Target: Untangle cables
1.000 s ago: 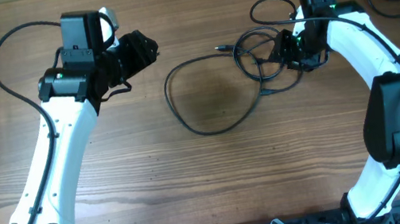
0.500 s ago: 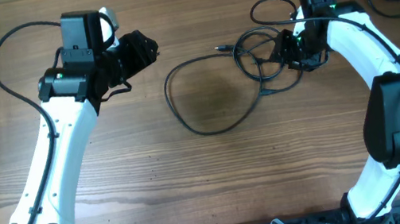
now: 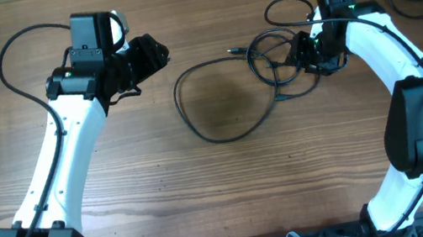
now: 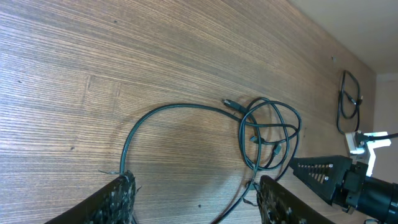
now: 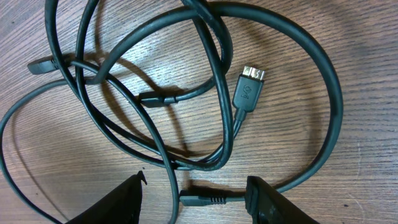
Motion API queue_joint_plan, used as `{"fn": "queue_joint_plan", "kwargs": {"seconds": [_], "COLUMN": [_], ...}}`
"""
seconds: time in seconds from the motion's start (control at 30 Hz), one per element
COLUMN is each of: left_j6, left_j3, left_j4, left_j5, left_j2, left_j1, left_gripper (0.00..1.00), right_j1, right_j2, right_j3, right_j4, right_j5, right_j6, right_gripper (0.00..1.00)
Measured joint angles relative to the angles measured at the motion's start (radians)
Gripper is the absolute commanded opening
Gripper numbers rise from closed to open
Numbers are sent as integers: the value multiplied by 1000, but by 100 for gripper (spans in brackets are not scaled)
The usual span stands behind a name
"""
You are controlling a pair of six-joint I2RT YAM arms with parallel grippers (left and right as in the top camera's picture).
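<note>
While the knotted cables [image 3: 264, 66] lie right of centre on the table [image 3: 222, 185], reaching is judged in hand: the right gripper [image 5: 194, 180] is held open, empty, over the knot; the left gripper [image 4: 194, 182] likewise, well apart. One strand must be pinched next.

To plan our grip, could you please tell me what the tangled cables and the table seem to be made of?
Cables: likely a rubbery plastic jacket, dark and matte with a faint sheen; the plug has a silvery metal tip. Table: wood or wood-look laminate, with visible grain.
</note>
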State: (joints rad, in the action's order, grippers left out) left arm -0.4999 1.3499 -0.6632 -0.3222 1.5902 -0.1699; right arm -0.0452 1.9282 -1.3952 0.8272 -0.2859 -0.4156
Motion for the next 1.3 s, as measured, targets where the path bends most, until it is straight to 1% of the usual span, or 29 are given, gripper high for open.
{"fn": "queue_joint_plan", "kwargs": {"seconds": [0.93,1.17,1.3], "left_j6": [0,0,0], "left_j3": [0,0,0], "left_j4": [0,-1,-14], "left_j5": [0,2,4], "left_j2": [0,3,21], "left_j1": [0,-6,-39], "left_gripper": [64,61,60], "right_j1": [0,0,0], "right_j2": [0,0,0], "right_j3": [0,0,0], "right_j4": [-2,-2,-2], "right_j5": [0,0,0], "right_j6": [0,0,0], "right_gripper": [55,55,55]}}
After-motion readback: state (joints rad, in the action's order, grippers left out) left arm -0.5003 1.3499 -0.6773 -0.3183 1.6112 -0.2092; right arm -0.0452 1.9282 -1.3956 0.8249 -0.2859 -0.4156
